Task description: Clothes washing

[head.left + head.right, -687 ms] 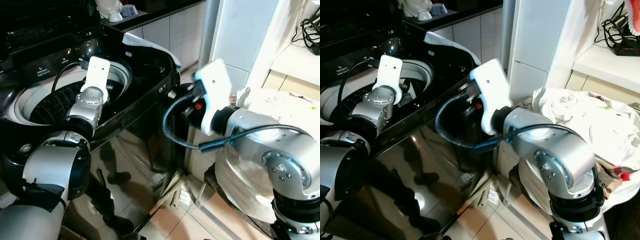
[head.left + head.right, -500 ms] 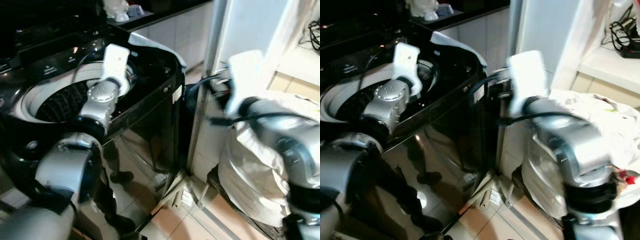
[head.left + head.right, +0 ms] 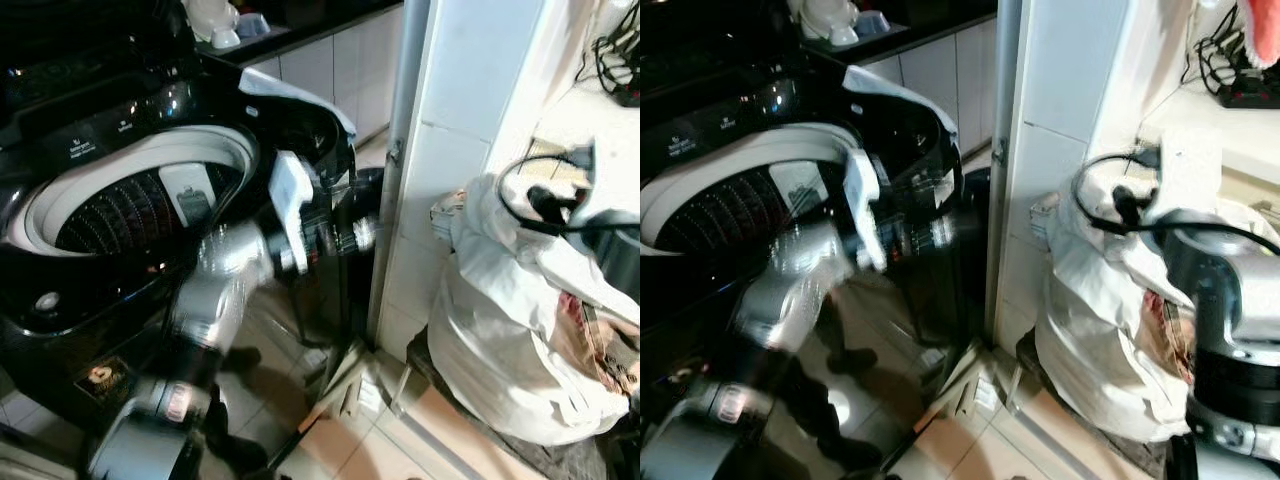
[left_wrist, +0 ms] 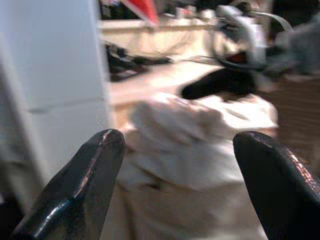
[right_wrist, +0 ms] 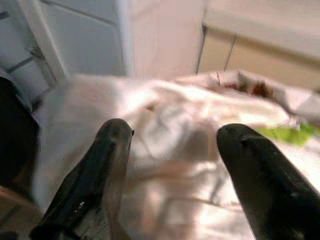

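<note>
— Laundry [image 3: 510,320] comes into range: what has changed in the last half second?

— Both arms have swung away from the open washing machine [image 3: 140,200] toward the white bundle heaped against the tiled wall. The left hand [image 4: 175,165], over the drum 0.7 s ago, now points at the bundle, its two fingers spread wide with nothing between them.

— And the right hand [image 5: 175,165]?

— It has moved from in front of the washer's corner to just above the bundle; cloth lies directly ahead of it and beneath its fingertips. Its fingers stand well apart too, gripping nothing. Motion blur softens both wrist views.

— Where does that leave the washing?

— The clothes sit beside the machine, ahead of both hands and nearest the right one; the drum, behind the left hand, looks empty of fabric. In my judgement the robot is turning to collect a first load, and the grasp is not yet made.
</note>
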{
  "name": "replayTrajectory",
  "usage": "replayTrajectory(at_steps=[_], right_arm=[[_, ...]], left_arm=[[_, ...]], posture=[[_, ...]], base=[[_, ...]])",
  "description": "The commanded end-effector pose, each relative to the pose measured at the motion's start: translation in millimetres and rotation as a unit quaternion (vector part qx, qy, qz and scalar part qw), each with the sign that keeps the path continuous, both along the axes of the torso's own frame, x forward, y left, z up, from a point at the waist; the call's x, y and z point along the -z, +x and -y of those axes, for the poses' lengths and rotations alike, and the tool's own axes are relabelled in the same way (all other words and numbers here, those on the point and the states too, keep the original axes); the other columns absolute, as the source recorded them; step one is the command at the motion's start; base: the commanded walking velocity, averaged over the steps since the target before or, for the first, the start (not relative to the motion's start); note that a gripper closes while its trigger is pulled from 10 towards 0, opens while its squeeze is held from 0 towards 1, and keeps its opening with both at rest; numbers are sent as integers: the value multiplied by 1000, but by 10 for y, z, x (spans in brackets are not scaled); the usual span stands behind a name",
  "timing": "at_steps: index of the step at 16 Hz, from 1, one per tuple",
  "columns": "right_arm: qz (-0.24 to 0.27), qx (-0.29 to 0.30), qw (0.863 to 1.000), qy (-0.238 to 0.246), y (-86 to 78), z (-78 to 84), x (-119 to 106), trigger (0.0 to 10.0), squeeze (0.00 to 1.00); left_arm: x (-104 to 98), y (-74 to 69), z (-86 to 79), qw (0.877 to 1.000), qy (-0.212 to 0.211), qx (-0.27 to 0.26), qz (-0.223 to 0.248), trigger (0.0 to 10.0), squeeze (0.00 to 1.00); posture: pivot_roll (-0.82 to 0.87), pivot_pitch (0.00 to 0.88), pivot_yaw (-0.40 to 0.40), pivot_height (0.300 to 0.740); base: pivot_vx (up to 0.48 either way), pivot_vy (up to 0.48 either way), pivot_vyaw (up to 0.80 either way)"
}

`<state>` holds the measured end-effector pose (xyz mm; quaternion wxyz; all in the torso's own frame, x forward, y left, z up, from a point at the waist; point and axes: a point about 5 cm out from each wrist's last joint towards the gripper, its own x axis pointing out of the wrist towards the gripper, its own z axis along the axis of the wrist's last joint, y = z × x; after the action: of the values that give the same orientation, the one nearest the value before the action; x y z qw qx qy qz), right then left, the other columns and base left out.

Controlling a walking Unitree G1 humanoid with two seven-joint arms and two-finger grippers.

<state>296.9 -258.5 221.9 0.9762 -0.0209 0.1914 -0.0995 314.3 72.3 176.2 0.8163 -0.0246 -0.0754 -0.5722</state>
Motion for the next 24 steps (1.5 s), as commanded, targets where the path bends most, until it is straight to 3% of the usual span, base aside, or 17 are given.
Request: replayTrajectory(at_steps=[1,5,6,7,10,11,12,13,24], right_arm=[[-10,8,1000,18,-9,80,43,10000,1000],[-34,44,998,32,-21,208,234,10000,1000],[-43,45,997,45,-24,215,307,10000,157],[-61,30,995,73,-33,192,420,10000,0],[-80,26,992,95,-54,178,510,10000,0],[-83,28,991,98,-60,185,532,8078,0],[-81,29,991,99,-60,188,529,1098,0],[-77,27,992,99,-57,193,517,0,0],[-45,22,995,87,-15,189,430,0,0]], left_arm=[[-107,-72,19,1000,2,23,14,10000,0],[-120,-160,72,999,19,24,35,10000,0],[-106,-186,76,999,28,24,39,10000,0],[-95,-233,80,998,37,26,33,10000,0],[-90,-245,89,998,44,27,32,10000,0],[-83,-265,96,998,49,34,30,10000,0],[-83,-284,100,998,47,43,27,10000,0],[-89,-312,102,997,46,54,23,10000,0],[-103,-323,105,997,46,54,14,10000,0]], posture=[[-136,0,79,740],[-132,0,77,740],[-132,0,79,740],[-131,0,79,740],[-126,0,78,740],[-127,0,80,740],[-127,0,81,740],[-128,0,82,740],[-125,0,84,740]], base=[[0,0,0],[0,0,0],[0,0,0],[0,0,0],[0,0,0],[0,0,0],[0,0,0],[0,0,0],[0,0,0]])
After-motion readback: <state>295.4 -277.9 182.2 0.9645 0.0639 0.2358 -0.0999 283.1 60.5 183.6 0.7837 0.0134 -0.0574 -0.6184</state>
